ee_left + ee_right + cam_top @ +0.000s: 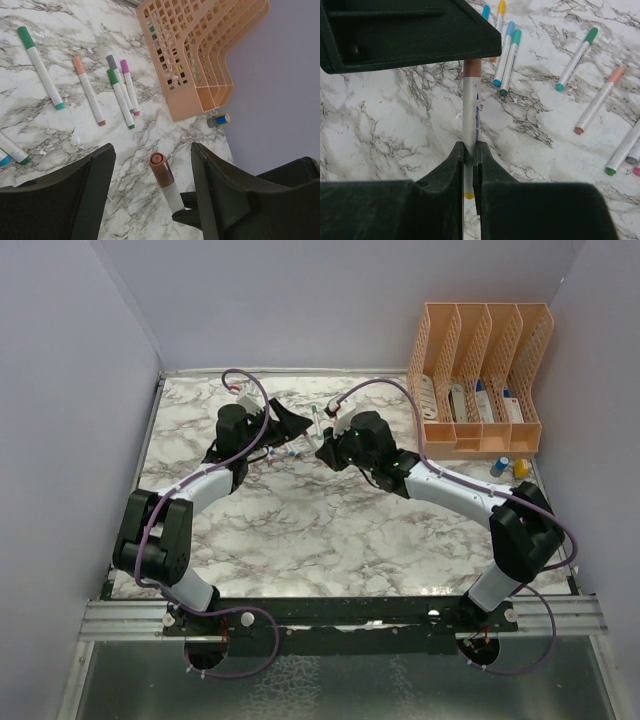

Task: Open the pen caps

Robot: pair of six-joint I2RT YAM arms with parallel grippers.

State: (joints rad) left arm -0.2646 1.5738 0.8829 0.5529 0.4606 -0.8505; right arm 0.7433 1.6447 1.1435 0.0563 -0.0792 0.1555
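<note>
My right gripper (470, 156) is shut on a white-barrelled pen (469, 112) with a yellow tail end, holding it above the table. The pen's brown cap (161, 170) stands between the wide-open jaws of my left gripper (152, 192) and touches neither finger. The cap (472, 67) partly disappears under the left finger in the right wrist view. Both grippers meet mid-table in the top view, left (285, 427) and right (325, 450). Several capped pens lie on the marble: a green one (42, 65), an orange one (89, 90), a blue and teal pair (507, 55).
A peach lattice file organiser (480, 375) stands at the back right and also shows in the left wrist view (195, 55). Two small blue and yellow bottle-like items (510, 467) sit beside it. Purple walls enclose the marble table (330, 530).
</note>
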